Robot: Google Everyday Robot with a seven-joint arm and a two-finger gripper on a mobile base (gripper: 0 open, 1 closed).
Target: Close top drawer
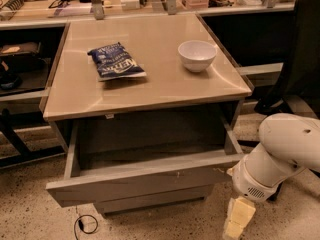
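The top drawer [145,181] is a wide grey wooden box under the beige tabletop [150,84]. It stands pulled out and its inside looks empty. Its long plain front panel faces me and slopes up to the right. My gripper [238,219] hangs at the lower right, just beyond the right end of the drawer front and below it, close to the floor. Its cream fingers point down. The white arm [280,154] behind it reaches in from the right.
A blue snack bag [116,61] and a white bowl [197,55] sit on the tabletop. A narrower grey drawer front [150,200] shows below the top drawer. A black cable [86,224] lies on the speckled floor. Cluttered shelves run along the back.
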